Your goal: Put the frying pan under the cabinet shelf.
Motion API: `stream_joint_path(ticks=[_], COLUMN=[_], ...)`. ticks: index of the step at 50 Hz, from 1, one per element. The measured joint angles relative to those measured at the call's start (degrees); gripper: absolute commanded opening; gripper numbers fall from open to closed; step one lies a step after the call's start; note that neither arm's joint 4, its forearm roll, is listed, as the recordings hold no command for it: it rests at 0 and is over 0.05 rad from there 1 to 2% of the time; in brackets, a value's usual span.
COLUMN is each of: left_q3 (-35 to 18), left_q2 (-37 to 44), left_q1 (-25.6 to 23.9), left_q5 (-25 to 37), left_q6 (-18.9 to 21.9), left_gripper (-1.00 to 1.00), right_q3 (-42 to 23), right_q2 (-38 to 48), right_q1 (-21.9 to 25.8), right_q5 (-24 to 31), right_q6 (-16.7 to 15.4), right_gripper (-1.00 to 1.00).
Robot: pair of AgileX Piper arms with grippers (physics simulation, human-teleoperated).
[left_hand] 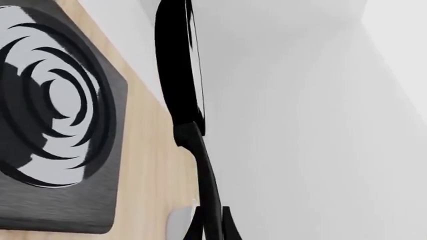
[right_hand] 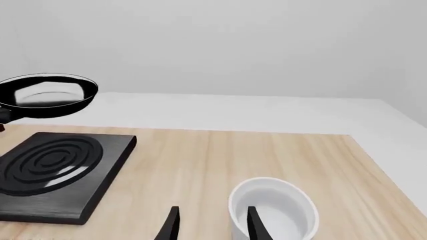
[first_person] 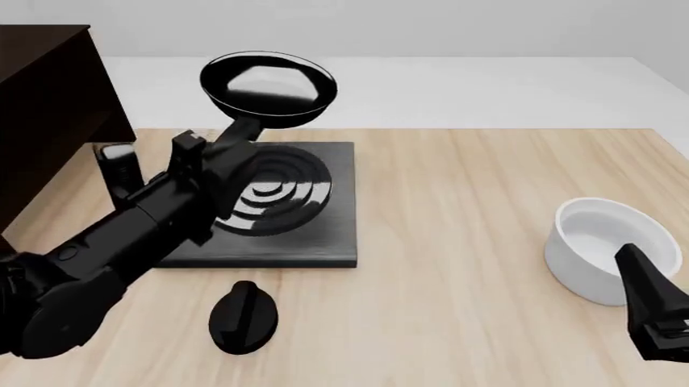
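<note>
The frying pan [first_person: 267, 87] hangs in the air above the far edge of the stove plate, glossy black, roughly level. Its long handle [first_person: 244, 131] runs back into my left gripper [first_person: 231, 155], which is shut on it. In the left wrist view the pan [left_hand: 177, 65] shows edge-on, with the handle [left_hand: 207, 175] between my left gripper's [left_hand: 213, 227] fingers. The cabinet shelf [first_person: 48, 105] stands dark brown at the far left, to the left of the pan. My right gripper [right_hand: 212, 225] is open low over the table beside the white pot, holding nothing.
A flat black stove plate [first_person: 323, 226] with concentric rings lies under the left arm. A small black knob [first_person: 244, 316] sits in front of it. A white deep pot [first_person: 598, 246] stands at the right, next to my right gripper [first_person: 637, 270].
</note>
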Motion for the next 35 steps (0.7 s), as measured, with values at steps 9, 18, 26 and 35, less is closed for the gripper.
stream_joint_path(ticks=[9,18,26,35], left_q3=[2.9,5.1,6.6,8.1], left_q2=[0.6,-0.6,-1.1,-1.9], left_q1=[2.7,5.8,8.0,9.2], left_q5=[-3.7,-5.4,-6.8,-7.6], left_q6=[-1.4,-2.1,-2.6,-2.8], left_gripper=[-1.00,-1.00,-1.00,-1.00], right_q3=[0.0,0.0,0.1,0.1], right_q2=[0.1,0.2,0.3,0.7], right_q1=[0.1,0.2,0.3,0.4], right_q5=[-0.1,0.0,-0.1,-0.4], right_q6=[-0.1,-0.4,-0.7,-0.8], right_gripper=[1.00,1.00,1.00,1.00])
